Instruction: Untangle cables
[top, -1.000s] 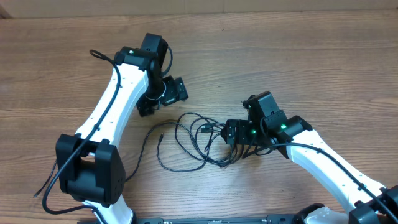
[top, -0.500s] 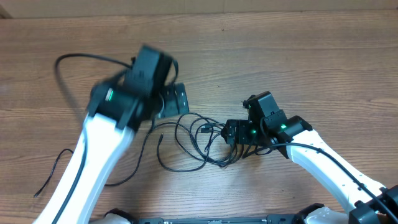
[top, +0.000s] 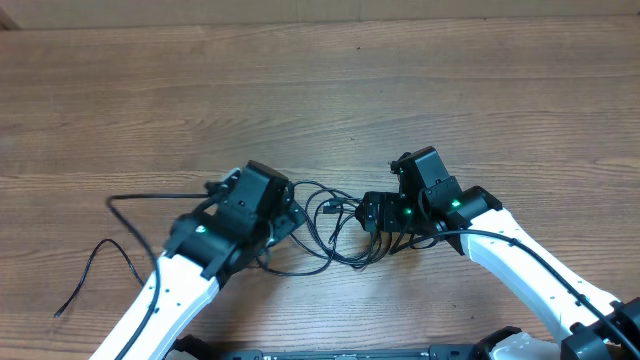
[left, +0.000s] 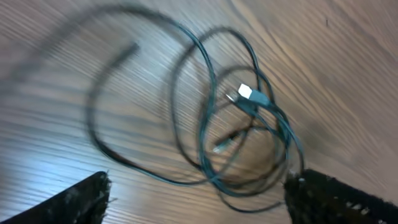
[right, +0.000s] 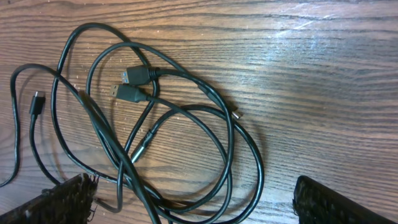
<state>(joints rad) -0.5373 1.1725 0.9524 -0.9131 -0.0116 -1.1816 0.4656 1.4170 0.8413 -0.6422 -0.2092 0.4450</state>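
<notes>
Cables (top: 320, 225) lie in one loose black knot of overlapping loops on the wooden counter (top: 480, 90), between my two arms. The left fingers (left: 81, 199) stand wide apart over the knot's left side and hold nothing. The right fingers (right: 342, 199) are spread just as wide at its right edge, also empty, though one strand runs close beside the other pad.

My worry is a bad pinch. Several strands cross where each hand hangs, so closing there could catch two or three at once and pull the knot tighter instead of freeing a cord. The left wrist view is smeared, so I cannot judge which strand lies on top. If both hands take the same cord, the bundle will simply drag across the counter. The two arms are also near each other and could bump.

Two flat plugs (right: 130, 84) lie side by side and a silver-tipped plug (left: 244, 92) shows. I can read no brand, label or writing anywhere.
</notes>
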